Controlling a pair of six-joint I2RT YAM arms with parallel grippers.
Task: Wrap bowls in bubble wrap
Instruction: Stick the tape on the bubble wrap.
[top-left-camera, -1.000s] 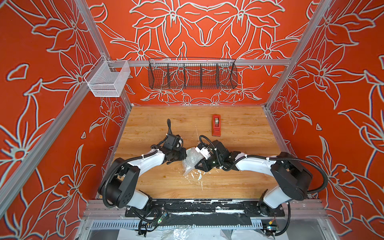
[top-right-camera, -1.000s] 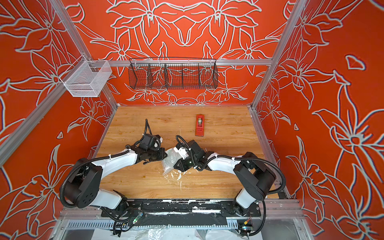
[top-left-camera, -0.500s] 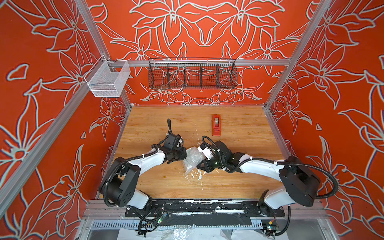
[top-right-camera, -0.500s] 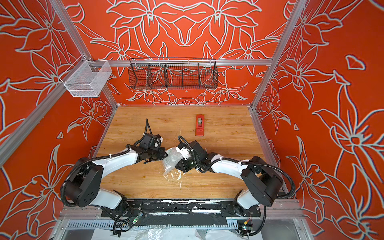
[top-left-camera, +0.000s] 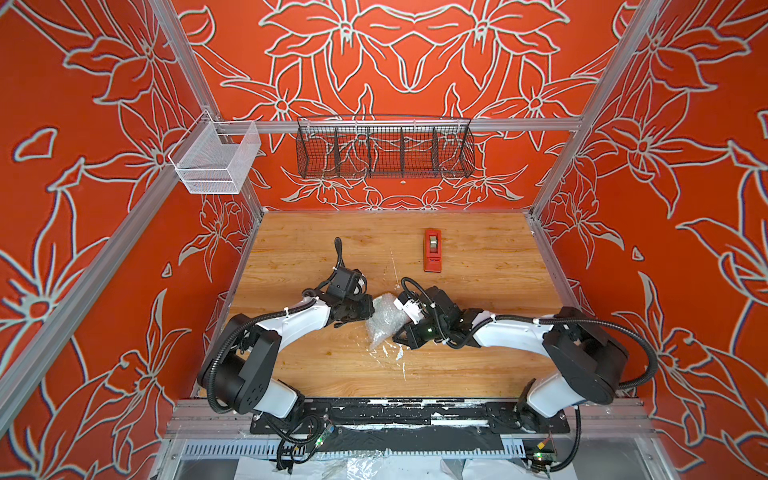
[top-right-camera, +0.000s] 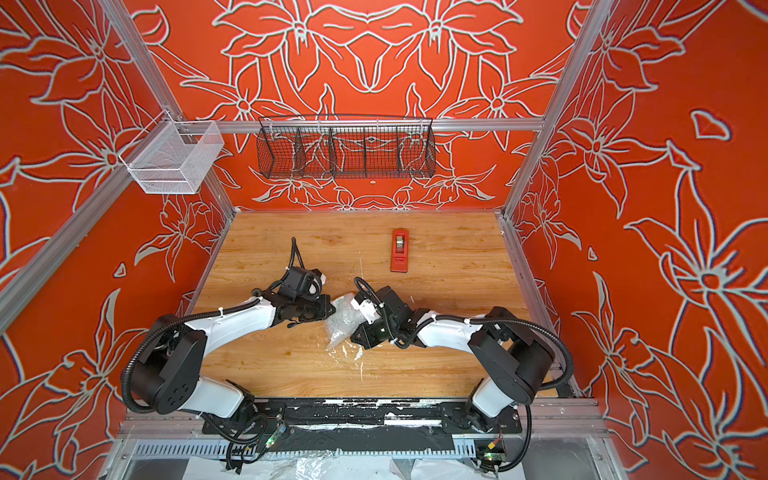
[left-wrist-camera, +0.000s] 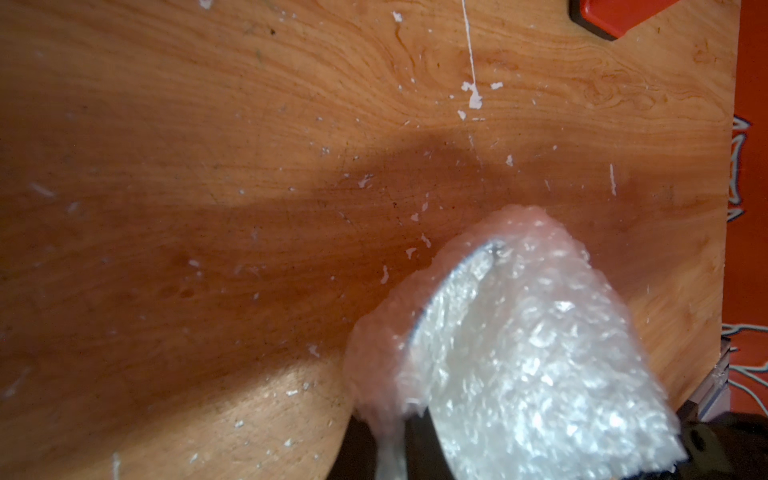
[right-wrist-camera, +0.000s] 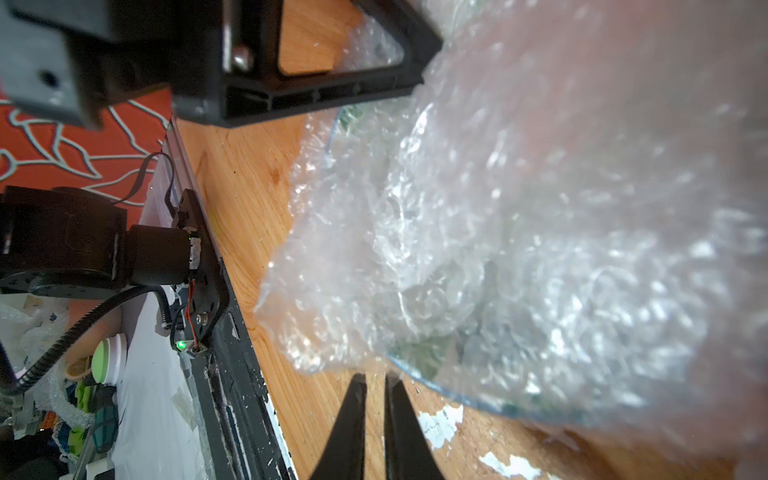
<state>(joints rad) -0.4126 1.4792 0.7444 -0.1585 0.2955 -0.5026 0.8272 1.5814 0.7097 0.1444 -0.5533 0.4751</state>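
Top views both show the wrap (top-left-camera: 384, 318) (top-right-camera: 343, 318) bunched on the counter (top-left-camera: 478, 249), between the arms. Left wrist: the left pincer (left-wrist-camera: 388, 446) is clenched on the wrap. Right wrist: the bowl (right-wrist-camera: 432, 357) sits inside the wrap. The right pincer (right-wrist-camera: 374, 380) is closed at the wrap's edge; I cannot tell whether it grips anything.

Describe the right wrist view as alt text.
Crumpled translucent bubble wrap dominates the frame, with the rim of a small round white-and-green bowl showing through. The right tool, shut, sits at its edge over the wooden table.
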